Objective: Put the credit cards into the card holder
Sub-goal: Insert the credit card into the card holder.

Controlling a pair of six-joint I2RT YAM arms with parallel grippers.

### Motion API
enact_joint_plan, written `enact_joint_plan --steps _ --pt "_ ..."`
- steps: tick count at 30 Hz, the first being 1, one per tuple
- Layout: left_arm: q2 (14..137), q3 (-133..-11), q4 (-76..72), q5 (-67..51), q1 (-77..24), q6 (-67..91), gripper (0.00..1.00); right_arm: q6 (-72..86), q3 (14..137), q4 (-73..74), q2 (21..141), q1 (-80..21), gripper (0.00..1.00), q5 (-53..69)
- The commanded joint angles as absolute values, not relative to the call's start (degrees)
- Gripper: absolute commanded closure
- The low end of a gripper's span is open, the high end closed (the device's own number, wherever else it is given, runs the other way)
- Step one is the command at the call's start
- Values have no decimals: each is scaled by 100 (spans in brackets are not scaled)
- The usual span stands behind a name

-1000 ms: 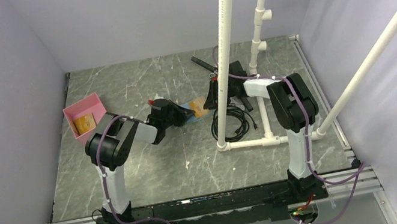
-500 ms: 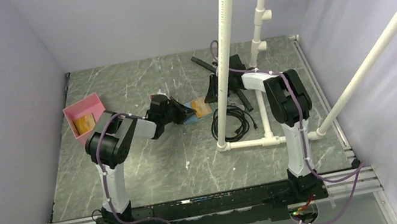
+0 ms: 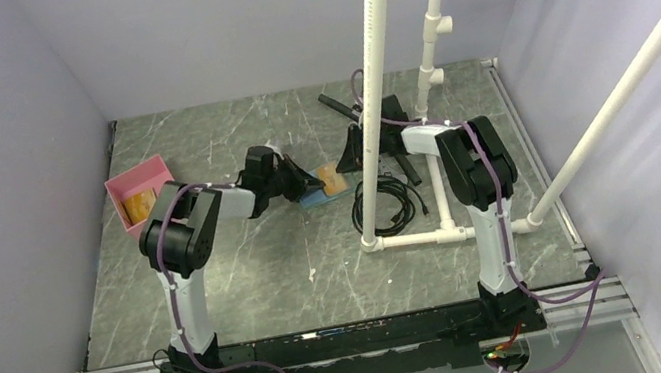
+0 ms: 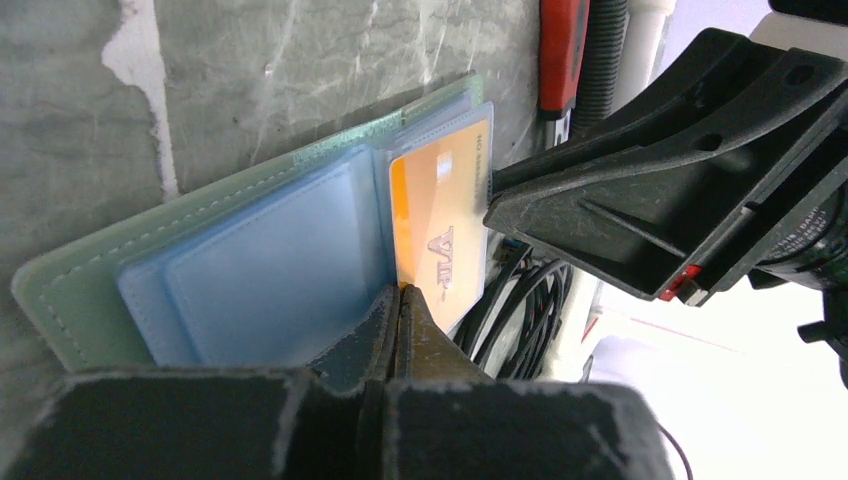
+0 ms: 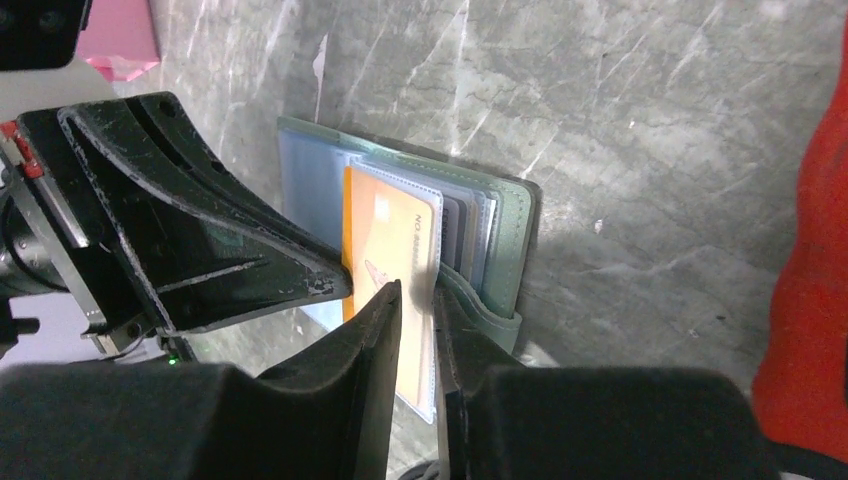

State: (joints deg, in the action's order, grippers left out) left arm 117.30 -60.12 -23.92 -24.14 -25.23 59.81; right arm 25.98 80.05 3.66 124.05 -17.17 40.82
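Left wrist view: the card holder (image 4: 270,280) is seen lying open on the surface (image 4: 300,70) at mid-frame, with an orange credit card (image 4: 440,230) on its right half. The left claw (image 4: 400,300) is clenched at the card's lower edge; what is pinched cannot be told. The right claw (image 5: 418,330) is slightly open at the card's right edge.

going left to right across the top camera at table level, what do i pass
pink tray → left gripper → orange card → black cable coil → right arm's elbow. The card holder and right gripper overlap the card, so they are left out.
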Motion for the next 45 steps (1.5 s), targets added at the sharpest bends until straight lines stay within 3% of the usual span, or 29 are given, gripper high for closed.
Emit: enact_joint_plan --steps 1,11,19,30,33,37,38,39,45 --pt "11788 -6165 -2554 -3354 -2435 5882 100 3078 7684 -52 12331 -1969 80 4741" --pt "11781 -6347 -2250 -4688 -2204 5570 99 3704 7464 -700 12306 -2118 81 4982" --pt "11471 -6463 -910 -4232 -2138 5000 66 3206 7380 232 11828 -2079 70 4347" --pt "10903 -6265 -542 -4228 -2027 4716 45 2487 7214 1034 11224 -1730 54 3627" --pt "10660 -6330 -65 -4191 -2002 4471 35 2585 7167 847 11264 -1738 54 3845" --pt "10194 -6069 287 -4228 -1815 4567 31 2882 7158 509 11403 -1771 59 4073" --pt "9976 -5816 358 -4119 -1739 4592 9 2921 7162 444 11438 -1779 59 4065" --pt "9749 -5659 491 -3988 -1657 4571 2 2952 7160 391 11476 -1790 60 4061" --pt "9107 -4921 1133 -3547 -1534 4713 0 3183 6944 104 11544 -2009 67 4030"
